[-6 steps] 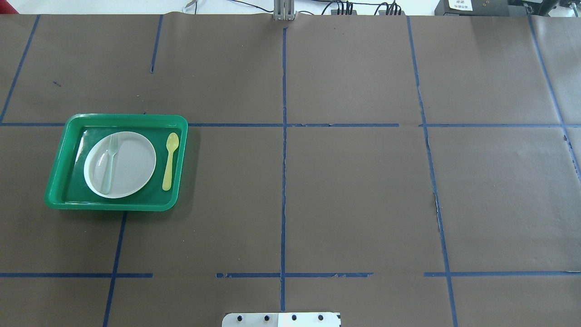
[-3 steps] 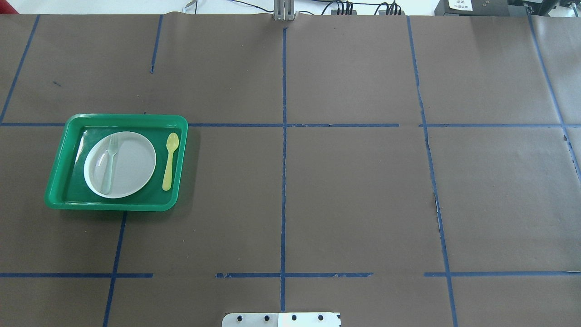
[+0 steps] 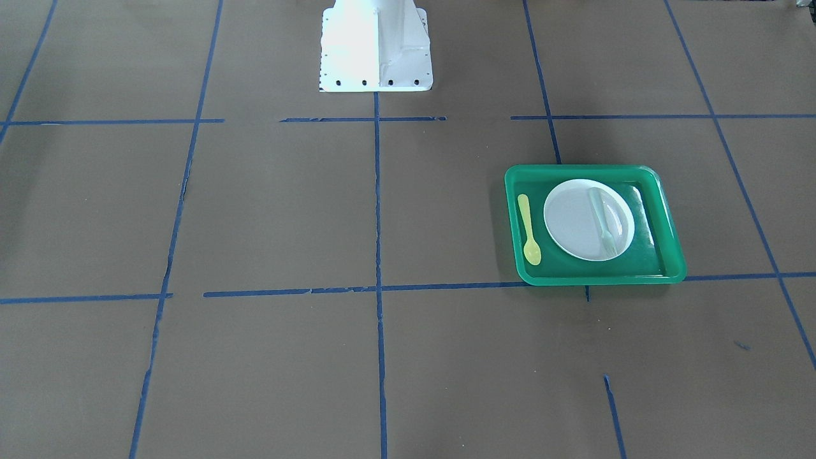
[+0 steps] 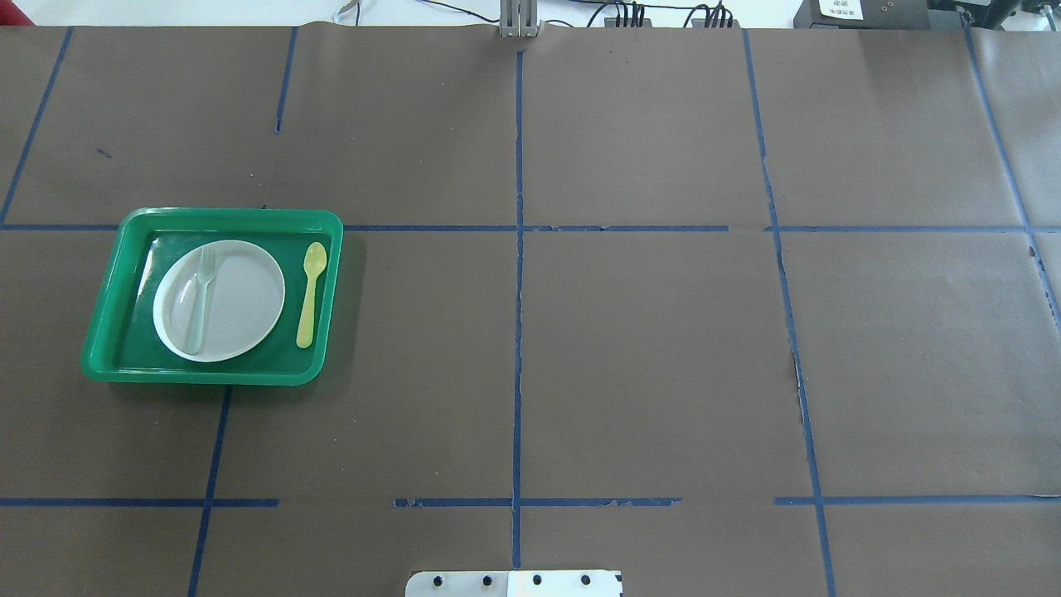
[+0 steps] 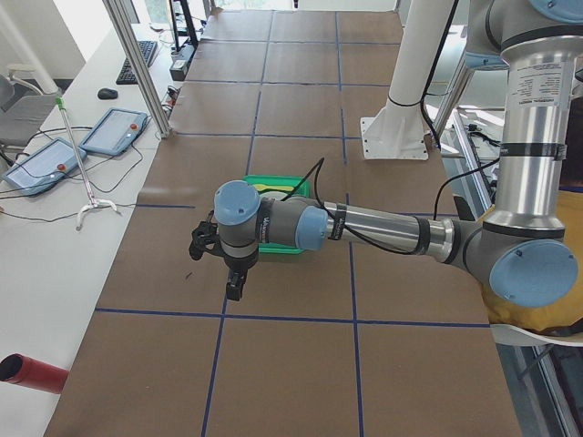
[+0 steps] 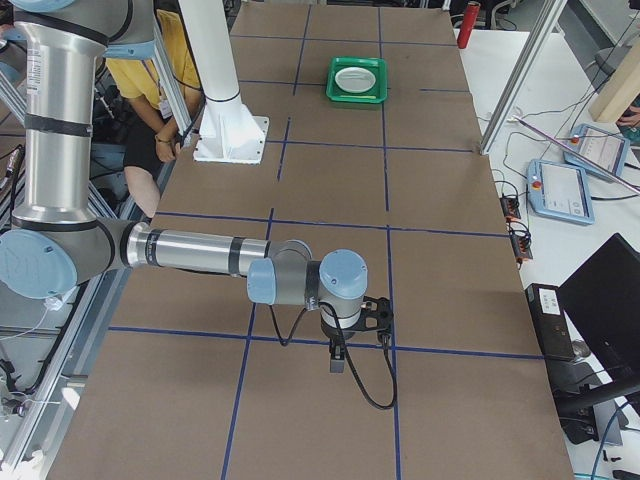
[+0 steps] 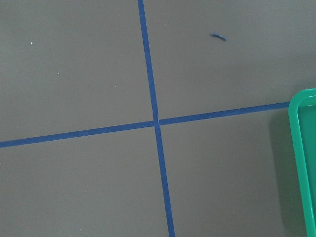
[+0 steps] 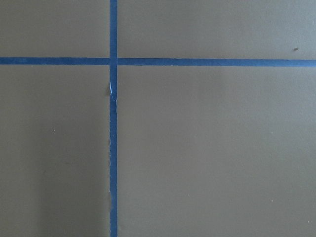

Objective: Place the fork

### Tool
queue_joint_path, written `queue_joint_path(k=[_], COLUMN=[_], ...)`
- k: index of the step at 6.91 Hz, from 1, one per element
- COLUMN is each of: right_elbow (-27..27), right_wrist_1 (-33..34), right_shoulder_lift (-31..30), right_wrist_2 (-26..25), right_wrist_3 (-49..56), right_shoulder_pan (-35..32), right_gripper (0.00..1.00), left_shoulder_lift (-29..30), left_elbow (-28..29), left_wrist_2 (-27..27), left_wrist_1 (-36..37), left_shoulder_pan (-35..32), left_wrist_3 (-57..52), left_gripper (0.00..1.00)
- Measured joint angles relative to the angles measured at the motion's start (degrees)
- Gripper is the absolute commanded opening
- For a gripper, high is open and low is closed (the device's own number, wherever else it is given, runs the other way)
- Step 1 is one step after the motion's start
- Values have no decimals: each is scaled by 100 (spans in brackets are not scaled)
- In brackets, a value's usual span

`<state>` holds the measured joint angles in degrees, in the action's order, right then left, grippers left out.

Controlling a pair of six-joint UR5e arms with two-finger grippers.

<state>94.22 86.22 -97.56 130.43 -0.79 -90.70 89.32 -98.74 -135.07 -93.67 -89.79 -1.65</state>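
The pale translucent fork [image 4: 199, 300] lies on the left part of a white plate [image 4: 236, 303], tines toward the far side. The plate sits in a green tray [image 4: 207, 375] at the table's left. The fork also shows in the front-facing view [image 3: 603, 220] on the plate [image 3: 574, 220]. My left gripper [image 5: 234, 284] hangs over bare table beside the tray [image 5: 281, 183] and shows only in the exterior left view; I cannot tell if it is open. My right gripper [image 6: 337, 360] hangs far from the tray [image 6: 357, 98]; I cannot tell its state either.
A yellow spoon [image 4: 311, 294] lies in the tray right of the plate. The brown table has blue tape lines. The white robot base plate [image 4: 514, 584] is at the near edge. The tray's rim [image 7: 302, 158] shows at the left wrist view's right edge.
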Motion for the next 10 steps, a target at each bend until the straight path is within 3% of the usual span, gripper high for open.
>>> queue_joint_path(k=[3, 6, 8, 10], right_elbow=[0, 0, 0, 0], right_wrist_1=[0, 0, 0, 0], right_shoulder_lift=[0, 0, 0, 0], right_wrist_2=[0, 0, 0, 0], right_wrist_3=[0, 0, 0, 0], right_shoulder_pan=[0, 0, 0, 0], right_gripper=[100, 100, 100, 100], left_shoulder_lift=[-110, -69, 127, 381], left_elbow=[43, 27, -35, 6], left_wrist_2=[-362, -539, 160, 744], left_wrist_1=[-966, -2130, -2598, -2630], left_shoulder_pan=[228, 1304, 2228, 2973], left_wrist_3=[459, 2380, 3811, 4564], left_gripper=[100, 100, 100, 99])
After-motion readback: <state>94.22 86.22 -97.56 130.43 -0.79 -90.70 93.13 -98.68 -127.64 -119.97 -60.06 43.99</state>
